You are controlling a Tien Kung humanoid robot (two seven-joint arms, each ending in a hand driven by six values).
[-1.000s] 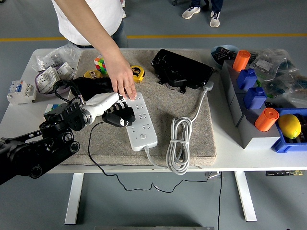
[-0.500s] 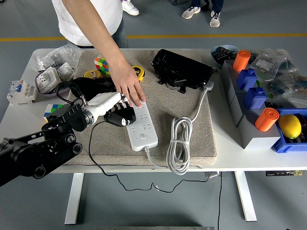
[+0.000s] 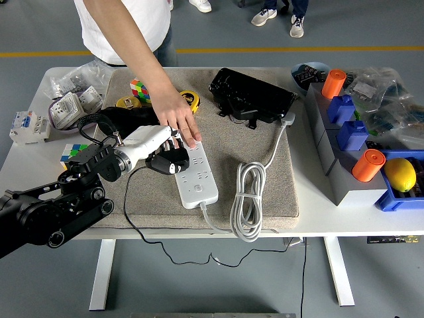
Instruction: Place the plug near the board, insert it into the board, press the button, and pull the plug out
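Observation:
A white power strip (image 3: pixel 197 175) lies lengthwise on the beige mat (image 3: pixel 265 172). My left hand (image 3: pixel 167 159), with a white wrist and black fingers, is curled around the black plug (image 3: pixel 173 161) and holds it against the strip's left edge, about midway along. The plug's thin black cable (image 3: pixel 130 222) trails down over the table's front edge. A person's hand (image 3: pixel 181 123) reaches from the far side and presses flat on the strip's far end, just above my fingers. Whether the plug's pins are in a socket is hidden by my fingers.
The strip's white cord lies coiled (image 3: pixel 246 199) to its right and runs up to a black bag (image 3: pixel 250 98). A Rubik's cube (image 3: pixel 138 89) and yellow tape measure (image 3: pixel 191 100) sit at the back. Grey and blue bins (image 3: pixel 344 132) with orange cylinders stand at the right.
The person's hand slid a little down and right along the strip's far end. My left hand with the plug edged slightly nearer the strip, and my forearm stayed about where it was.

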